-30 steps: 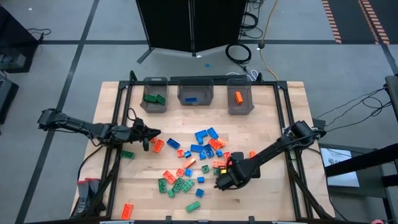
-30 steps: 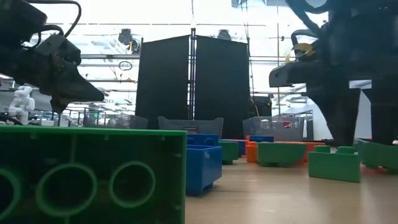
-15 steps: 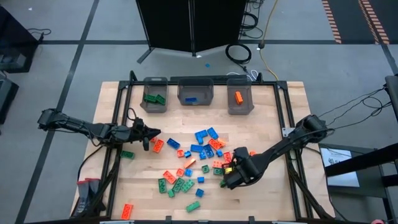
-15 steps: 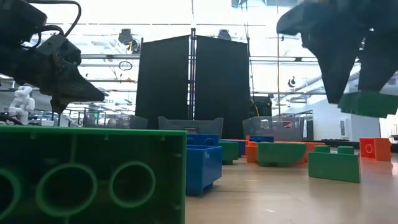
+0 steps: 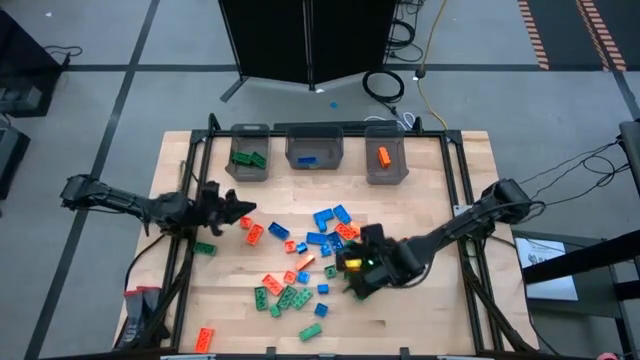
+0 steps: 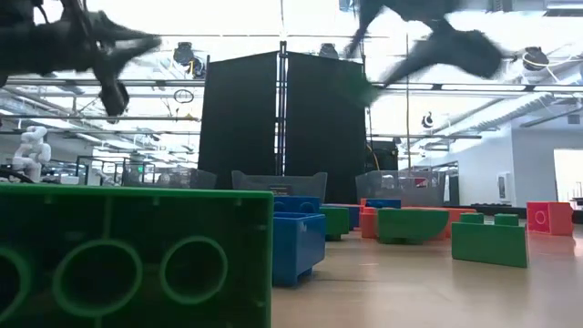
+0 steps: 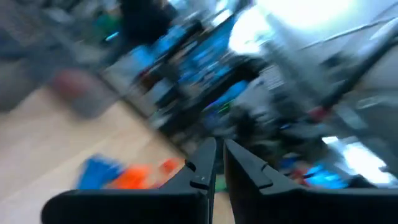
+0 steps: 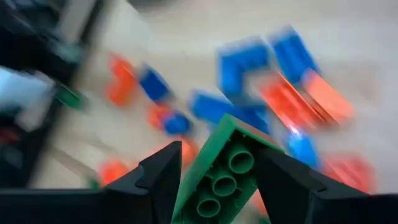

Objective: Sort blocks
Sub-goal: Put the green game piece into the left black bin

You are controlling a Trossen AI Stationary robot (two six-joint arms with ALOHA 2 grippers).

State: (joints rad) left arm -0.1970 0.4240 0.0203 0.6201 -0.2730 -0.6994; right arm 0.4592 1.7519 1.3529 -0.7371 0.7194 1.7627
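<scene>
— Pincer check: right pincer [image 8: 214,180] is clamped on a green studded plastic brick [image 8: 221,171], lifted over the scattered bricks [image 5: 318,240] on the wooden surface [image 5: 430,310].

— Risk: it grips the middle only; a swing could twist it loose. Left pincer [image 7: 214,163], nearly closed, holds nothing.

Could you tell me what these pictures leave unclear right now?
- Left gripper: left wrist view, motion blur hides what lies beyond it.
- Green block in the right gripper: its lower end is cut off by the frame's edge.
- Bins: low view, contents hidden by blocks in front.
</scene>
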